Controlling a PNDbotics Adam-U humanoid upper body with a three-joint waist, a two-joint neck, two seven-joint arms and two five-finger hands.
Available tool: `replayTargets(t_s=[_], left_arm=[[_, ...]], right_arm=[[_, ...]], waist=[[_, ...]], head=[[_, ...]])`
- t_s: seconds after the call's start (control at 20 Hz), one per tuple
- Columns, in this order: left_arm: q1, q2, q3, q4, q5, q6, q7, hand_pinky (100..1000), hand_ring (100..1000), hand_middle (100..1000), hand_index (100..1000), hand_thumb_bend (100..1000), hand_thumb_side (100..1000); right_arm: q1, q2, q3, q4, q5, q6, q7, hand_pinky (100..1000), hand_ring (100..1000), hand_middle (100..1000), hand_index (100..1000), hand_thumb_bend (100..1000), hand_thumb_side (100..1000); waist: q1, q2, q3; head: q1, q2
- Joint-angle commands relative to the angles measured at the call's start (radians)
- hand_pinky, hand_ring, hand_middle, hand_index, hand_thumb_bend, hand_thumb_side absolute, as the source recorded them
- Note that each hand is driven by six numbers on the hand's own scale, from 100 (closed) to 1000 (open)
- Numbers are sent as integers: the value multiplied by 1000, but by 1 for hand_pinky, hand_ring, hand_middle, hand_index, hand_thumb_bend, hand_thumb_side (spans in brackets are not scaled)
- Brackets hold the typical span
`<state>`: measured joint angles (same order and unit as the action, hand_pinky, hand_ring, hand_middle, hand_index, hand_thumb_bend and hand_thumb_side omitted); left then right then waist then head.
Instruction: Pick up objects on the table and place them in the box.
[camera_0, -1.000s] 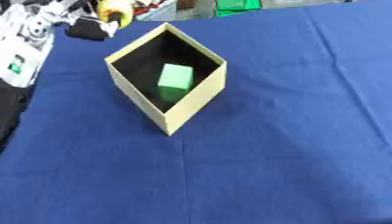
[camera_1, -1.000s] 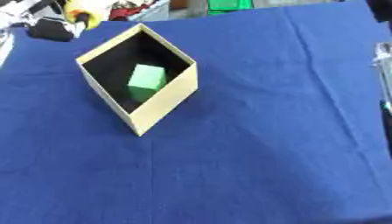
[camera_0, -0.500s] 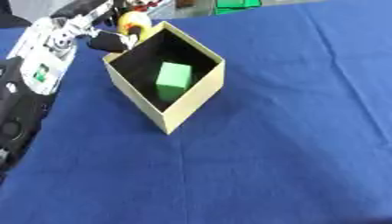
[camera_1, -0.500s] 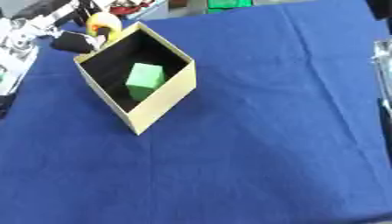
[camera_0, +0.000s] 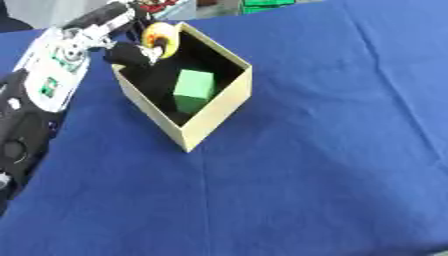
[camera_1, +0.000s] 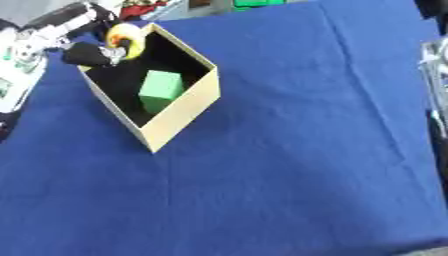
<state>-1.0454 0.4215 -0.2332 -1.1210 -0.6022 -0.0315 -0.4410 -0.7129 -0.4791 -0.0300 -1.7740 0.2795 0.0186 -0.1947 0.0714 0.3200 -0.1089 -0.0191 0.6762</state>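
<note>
Left eye view: one box (camera_0: 215, 114) holds one green block (camera_0: 193, 90); left hand (camera_0: 129, 52) pinches one yellow object (camera_0: 163, 38) over its rim. Right hand's state is unclear.

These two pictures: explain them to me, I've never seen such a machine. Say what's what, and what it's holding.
Both pictures come from one stereo camera in a humanoid robot's head, looking down at a table under a blue cloth. The left and right eye views show nearly the same scene. The robot's left arm enters from the left; its left hand holds a yellow object at the far corner of an open box. A green block already lies inside the box. At the right edge of the right eye view, a pale sliver may be the other arm; its hand isn't visible.
</note>
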Motion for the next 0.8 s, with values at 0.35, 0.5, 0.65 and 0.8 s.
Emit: replayTargets(t_s=[0.35, 0.5, 0.65, 0.8], left_arm=[[-10, 21, 12, -13, -43, -35, -28, 775, 791, 785, 876, 596, 684], [-9, 24, 17, -16, -89, -28, -9, 782, 802, 797, 885, 653, 685], [-8, 25, 29, -30, -99, -21, 12, 778, 794, 785, 875, 575, 684], [-6, 30, 45, -62, -77, -4, 38, 770, 780, 767, 861, 497, 687]], right_arm=[[-19, -9, -4, -23, 7, 3, -1, 808, 597, 582, 804, 100, 794], [-19, -9, -4, -22, 7, 3, -1, 809, 597, 582, 804, 100, 793], [-18, -9, -5, -21, 6, 3, -2, 808, 597, 582, 804, 100, 794], [-18, -9, -5, -20, 7, 3, -2, 809, 597, 582, 803, 100, 793]], waist=[[-5, -20, -2], [-6, -20, -2], [-8, -21, -1], [-10, -22, 1]], head=[[-2, 2], [-2, 3], [-2, 4], [-1, 5]])
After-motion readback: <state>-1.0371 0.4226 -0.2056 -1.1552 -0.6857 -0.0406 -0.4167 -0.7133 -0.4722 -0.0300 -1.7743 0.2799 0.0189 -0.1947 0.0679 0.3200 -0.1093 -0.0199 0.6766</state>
